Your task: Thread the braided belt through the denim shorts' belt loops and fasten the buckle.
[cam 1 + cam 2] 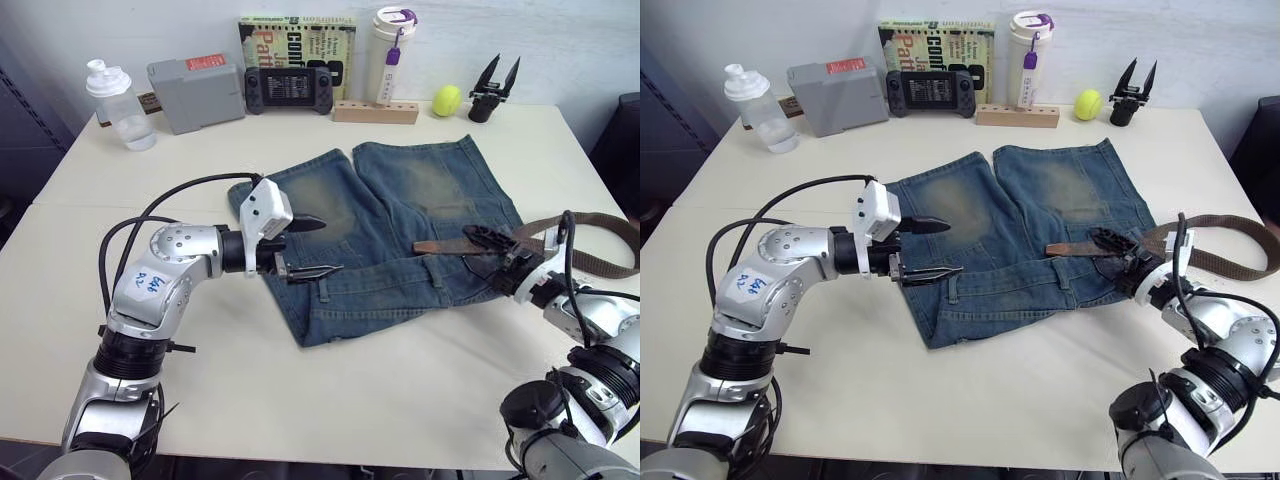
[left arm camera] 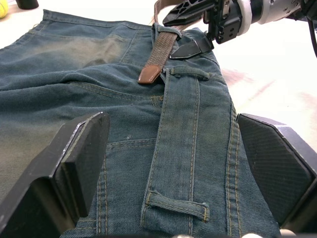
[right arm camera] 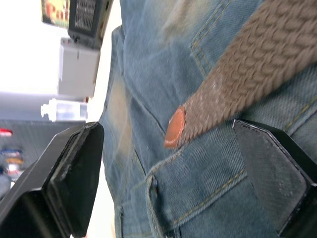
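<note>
The denim shorts [image 1: 400,220] lie flat mid-table, waistband toward me. The braided belt [image 1: 595,232] lies across the waistband's right end, its leather tip [image 1: 430,246] pointing left, the rest curling off to the right. My right gripper [image 1: 488,252] is open, its fingers [image 3: 267,168] astride the strap just behind the tip. My left gripper [image 1: 312,247] hovers open over the waistband's left part, straddling the band near a belt loop [image 2: 176,206]; another belt loop [image 2: 187,73] sits just ahead of the belt tip. The buckle is out of view.
Along the table's far edge stand a clear bottle [image 1: 118,105], a grey box [image 1: 195,92], a game controller [image 1: 288,88], a book [image 1: 297,45], a wooden block [image 1: 375,111], a tumbler [image 1: 392,50], a tennis ball [image 1: 446,100] and a spare black gripper [image 1: 493,88].
</note>
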Motion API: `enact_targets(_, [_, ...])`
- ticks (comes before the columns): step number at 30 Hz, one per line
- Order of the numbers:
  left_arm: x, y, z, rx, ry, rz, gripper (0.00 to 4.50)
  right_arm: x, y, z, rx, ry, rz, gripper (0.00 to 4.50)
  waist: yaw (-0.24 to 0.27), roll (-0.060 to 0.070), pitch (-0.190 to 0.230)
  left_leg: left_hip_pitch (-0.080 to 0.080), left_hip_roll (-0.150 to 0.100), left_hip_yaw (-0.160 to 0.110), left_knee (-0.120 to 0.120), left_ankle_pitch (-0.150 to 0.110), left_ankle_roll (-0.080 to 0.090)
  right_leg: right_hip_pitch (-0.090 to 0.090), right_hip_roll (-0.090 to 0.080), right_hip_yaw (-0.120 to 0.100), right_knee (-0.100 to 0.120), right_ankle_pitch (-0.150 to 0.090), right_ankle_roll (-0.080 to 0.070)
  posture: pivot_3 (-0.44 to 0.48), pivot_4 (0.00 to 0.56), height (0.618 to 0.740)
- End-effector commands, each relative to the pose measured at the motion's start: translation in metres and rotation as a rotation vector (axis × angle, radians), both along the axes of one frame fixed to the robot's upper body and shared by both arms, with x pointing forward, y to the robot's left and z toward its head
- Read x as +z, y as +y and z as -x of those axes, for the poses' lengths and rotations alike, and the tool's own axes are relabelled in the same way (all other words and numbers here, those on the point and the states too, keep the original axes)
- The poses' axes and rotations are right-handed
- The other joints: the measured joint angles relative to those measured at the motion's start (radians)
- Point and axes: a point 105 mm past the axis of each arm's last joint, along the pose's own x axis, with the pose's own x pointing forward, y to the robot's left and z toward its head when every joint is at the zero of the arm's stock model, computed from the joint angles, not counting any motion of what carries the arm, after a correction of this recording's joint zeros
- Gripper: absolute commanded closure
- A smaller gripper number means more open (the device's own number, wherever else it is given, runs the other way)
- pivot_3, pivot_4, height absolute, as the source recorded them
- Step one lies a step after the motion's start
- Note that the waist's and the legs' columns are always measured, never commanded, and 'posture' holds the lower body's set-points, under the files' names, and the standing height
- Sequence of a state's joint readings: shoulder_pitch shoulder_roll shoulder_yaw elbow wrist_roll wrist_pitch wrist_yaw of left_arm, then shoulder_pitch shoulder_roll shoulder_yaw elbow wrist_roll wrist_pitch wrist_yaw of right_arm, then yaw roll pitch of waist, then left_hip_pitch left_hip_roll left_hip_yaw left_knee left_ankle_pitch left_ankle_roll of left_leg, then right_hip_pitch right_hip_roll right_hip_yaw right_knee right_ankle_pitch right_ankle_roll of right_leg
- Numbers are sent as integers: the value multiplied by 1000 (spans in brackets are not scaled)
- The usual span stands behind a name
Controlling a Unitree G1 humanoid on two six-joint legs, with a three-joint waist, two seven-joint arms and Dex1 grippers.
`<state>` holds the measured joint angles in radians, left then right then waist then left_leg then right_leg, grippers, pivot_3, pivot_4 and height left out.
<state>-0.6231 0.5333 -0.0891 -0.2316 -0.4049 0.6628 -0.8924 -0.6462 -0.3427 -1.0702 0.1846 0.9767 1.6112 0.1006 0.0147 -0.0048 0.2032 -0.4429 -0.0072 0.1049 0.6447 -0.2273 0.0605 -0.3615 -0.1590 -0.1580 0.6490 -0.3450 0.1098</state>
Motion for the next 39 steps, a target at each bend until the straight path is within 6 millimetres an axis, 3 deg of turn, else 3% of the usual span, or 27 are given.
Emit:
enact_targets(1, [12,3,4,12,-67,3,0,-3,2,-16,-81,18,-78,70,-7,0,0,0,0,0,0,0,0,0,1,0,0,0,0,0,150,697])
enact_targets(5, [11,4,3,20,-62,1,0,-6,21,-22,-44,27,-90,70,-18,0,0,1,1,0,0,0,0,0,1,1,0,0,0,0,150,697])
enact_targets(8, [10,4,3,13,-55,0,0,-14,25,-28,-62,55,-96,857,-26,0,0,2,3,1,-1,0,-1,0,5,3,0,0,-1,0,150,697])
enact_targets(12, [10,4,1,16,-54,-1,0,-24,29,-34,-68,91,-109,2793,-33,0,0,2,4,2,-3,1,-3,-1,6,5,0,-1,-1,0,150,697])
enact_targets(15, [9,5,-1,15,-54,-8,0,-18,28,-33,-45,71,-132,4237,-40,-1,-1,2,4,2,-4,1,-3,-1,6,6,-1,-1,-1,0,150,697])
enact_targets(16, [9,5,-1,14,-54,-11,0,-13,25,-32,-40,53,-141,4379,-41,-1,-1,3,4,2,-4,1,-3,-1,7,7,-1,-1,-1,0,150,697])
enact_targets(20, [6,7,-1,11,-54,-27,0,20,7,-18,7,-90,-191,4379,-38,0,0,2,4,2,-4,1,-3,-1,6,7,-1,-1,-1,0,150,697])
enact_targets(26, [6,4,1,-2,-55,-28,0,35,-22,9,26,-195,-166,4379,-28,1,0,1,3,3,-4,1,-2,-3,6,8,-2,-1,-1,0,150,697])
enact_targets(31, [6,5,1,-5,-55,-30,0,7,-25,19,37,-117,-100,4379,-19,1,0,1,4,4,-4,1,-2,-2,6,9,-3,-1,-1,0,150,697])
enact_targets(39, [7,6,0,-2,-61,-33,0,-11,0,10,114,-105,-115,4379,-16,1,0,1,4,7,-5,1,-2,-5,6,12,-3,-1,-1,0,150,697])
